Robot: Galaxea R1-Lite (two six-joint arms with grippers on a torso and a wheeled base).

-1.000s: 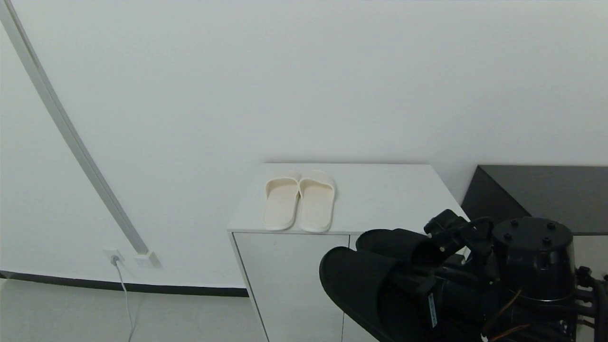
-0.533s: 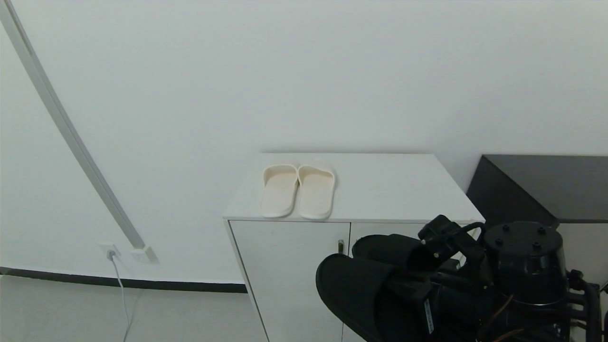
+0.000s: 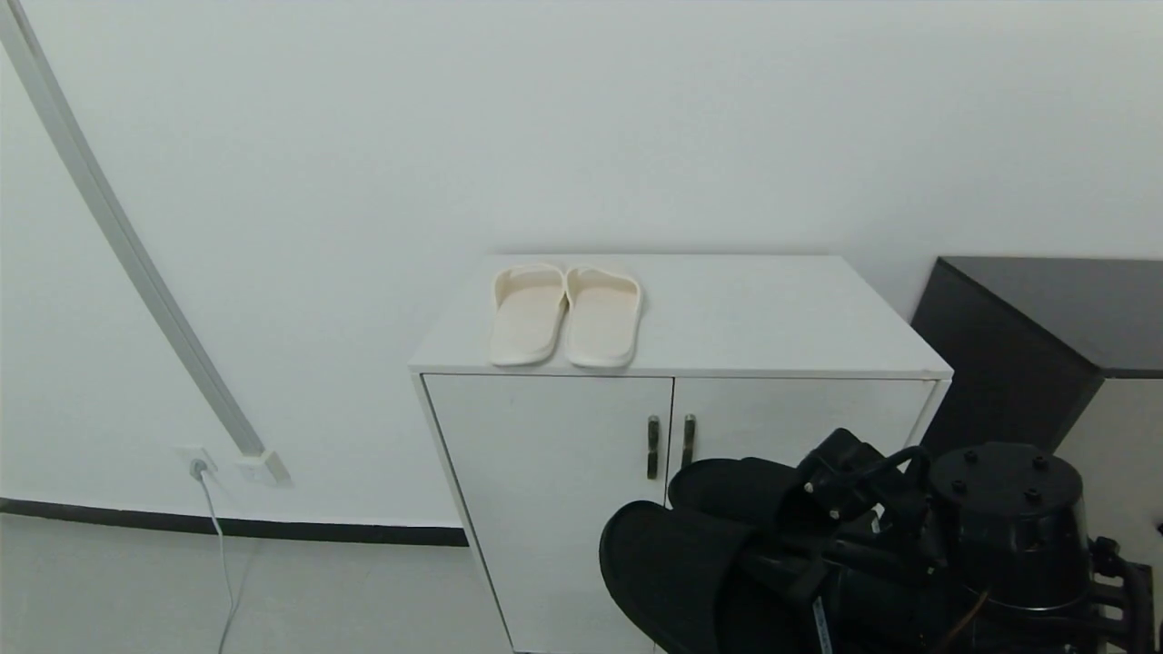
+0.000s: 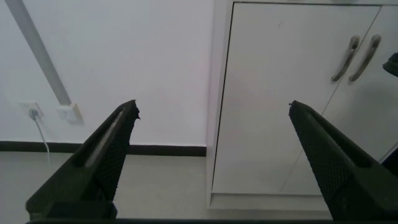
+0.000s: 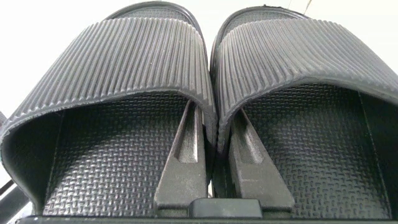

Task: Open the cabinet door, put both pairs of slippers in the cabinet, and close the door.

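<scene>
Black slippers [image 5: 149, 68] side by side, adjoining sides pinched in right tool [image 5: 214, 134]; left tool [image 4: 211, 112] wide open, empty.

Ribbed matt black slippers [image 5: 149, 62], smooth cream slippers [image 3: 600, 313], perhaps plastic; smooth white cabinet [image 3: 545, 472]

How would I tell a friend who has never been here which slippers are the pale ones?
Find the white cabinet standing against the wall. On its top, near the left front edge, the cream slippers lie side by side, heels toward you. The only other pair, the black slippers, is held up lower down, in front of the cabinet.
</scene>
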